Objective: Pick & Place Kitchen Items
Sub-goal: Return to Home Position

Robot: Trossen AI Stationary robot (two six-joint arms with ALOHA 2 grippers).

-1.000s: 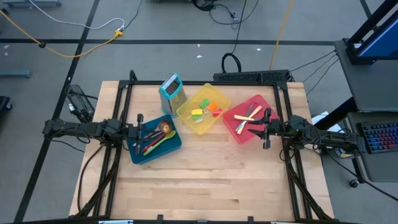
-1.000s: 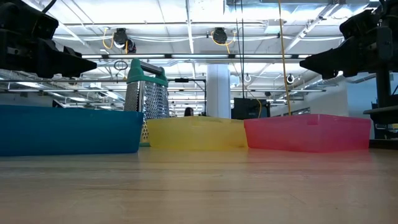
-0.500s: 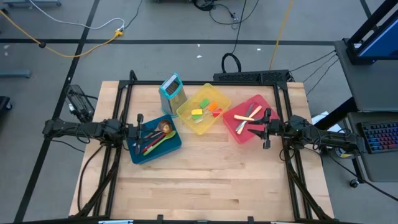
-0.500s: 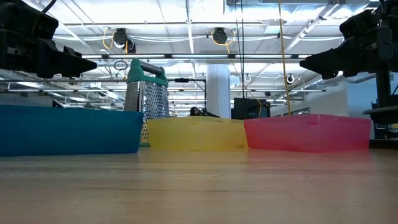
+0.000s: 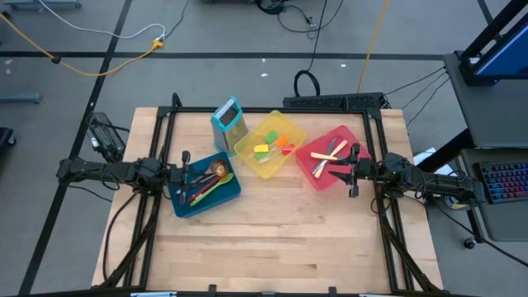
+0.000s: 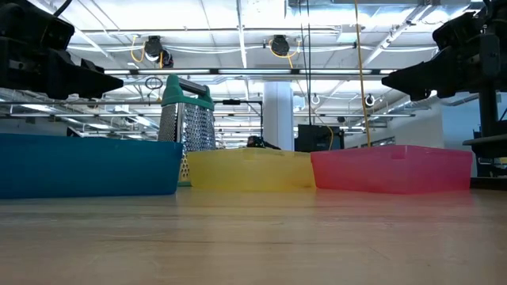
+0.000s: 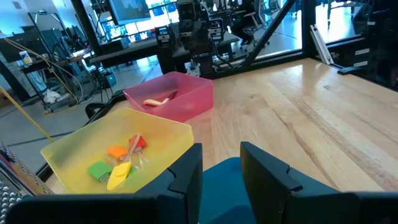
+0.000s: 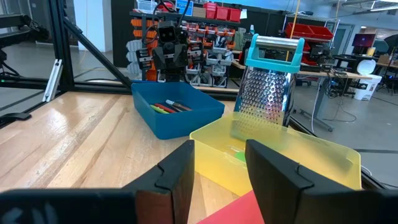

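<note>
Red, green, wooden and metal spoons [image 5: 205, 186] lie in the blue bin [image 5: 206, 200]. Mini spatulas [image 5: 271, 147] with coloured heads lie in the yellow bin [image 5: 290, 157]; they also show in the left wrist view [image 7: 121, 162]. Cream-handled knives [image 5: 328, 154] lie in the red bin [image 5: 309, 173]. My left gripper [image 5: 185, 169] hangs open and empty above the blue bin's left end. My right gripper [image 5: 355, 171] hangs open and empty above the red bin's right edge.
The teal-framed box grater [image 5: 228, 120] stands upright behind the blue and yellow bins. The three bins sit in a row across the table's far half. The wooden table's near half [image 5: 272, 247] is bare. A dark frame borders the table's edges.
</note>
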